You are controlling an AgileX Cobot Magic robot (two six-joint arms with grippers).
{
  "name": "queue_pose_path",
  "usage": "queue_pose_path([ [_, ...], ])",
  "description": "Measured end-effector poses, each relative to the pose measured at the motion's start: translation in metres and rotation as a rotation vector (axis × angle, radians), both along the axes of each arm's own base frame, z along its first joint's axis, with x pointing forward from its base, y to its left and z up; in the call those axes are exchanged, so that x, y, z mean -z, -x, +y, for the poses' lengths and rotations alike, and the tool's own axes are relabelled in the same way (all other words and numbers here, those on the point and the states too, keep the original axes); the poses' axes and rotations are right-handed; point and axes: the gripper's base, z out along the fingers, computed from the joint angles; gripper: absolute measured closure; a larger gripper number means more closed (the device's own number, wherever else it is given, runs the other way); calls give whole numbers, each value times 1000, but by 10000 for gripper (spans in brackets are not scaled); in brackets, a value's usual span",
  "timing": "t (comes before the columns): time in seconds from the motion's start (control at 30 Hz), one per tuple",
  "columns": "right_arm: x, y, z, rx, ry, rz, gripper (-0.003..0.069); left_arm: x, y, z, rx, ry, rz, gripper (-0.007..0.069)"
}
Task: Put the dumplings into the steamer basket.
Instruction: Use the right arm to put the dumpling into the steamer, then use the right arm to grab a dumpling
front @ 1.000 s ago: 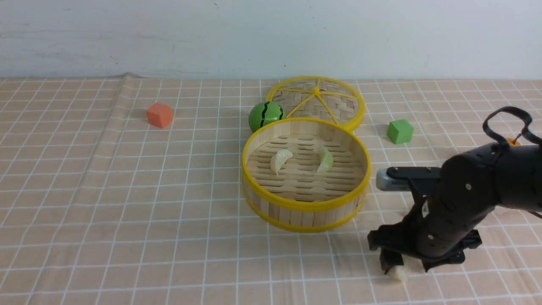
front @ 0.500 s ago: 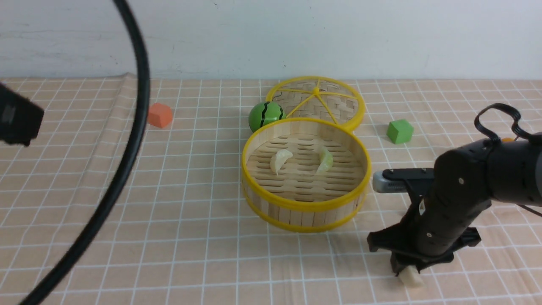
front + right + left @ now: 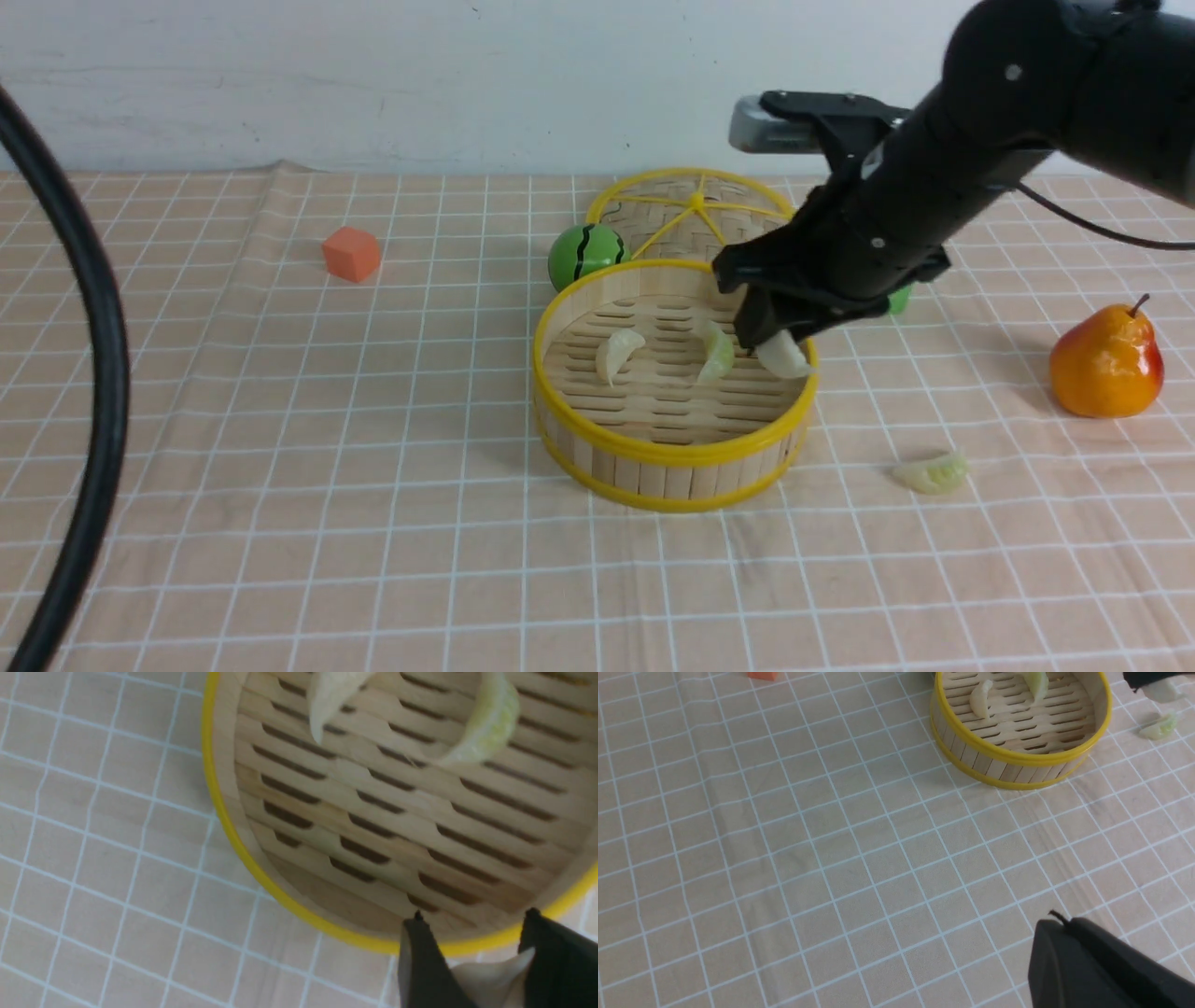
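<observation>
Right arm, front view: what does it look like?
The right arm is matte black, built of rounded links dotted with small pale screw heads. A silver-grey box sits on a black bracket at its wrist, and a thin black cable runs from it. Its jaws are black and taper to points.

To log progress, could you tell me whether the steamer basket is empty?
Not empty: the steamer basket holds a cream dumpling and a greenish dumpling on its floor.
</observation>
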Motion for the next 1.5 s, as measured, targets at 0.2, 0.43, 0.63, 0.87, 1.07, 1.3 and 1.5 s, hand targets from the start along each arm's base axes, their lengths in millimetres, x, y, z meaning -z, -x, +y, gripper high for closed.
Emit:
queue_pose_path([
  [0.2, 32, -25, 42, -83, 20, 12, 393, 0, 0, 0, 0, -1, 2, 638],
  [0.43, 88, -46, 72, -155, 142, 12, 393, 0, 0, 1, -4, -6, 0, 638],
  [0.63, 95, -49, 74, -165, 165, 31, 287, 0, -1, 3, -18, -26, -11, 638],
  [0.87, 36, -35, 67, -301, 229, 17, 116, 0, -1, 2, -18, -26, -13, 638],
  [1.07, -34, -12, 36, -376, 339, -149, 124, -3, -13, -11, 24, 59, -45, 638],
  [1.3, -30, 5, -35, -362, 431, -66, 176, 10, -37, -40, 161, 77, 61, 638],
  [1.5, 8, 5, -80, -508, 485, 40, 203, 21, -48, -59, 306, 77, 135, 638],
])
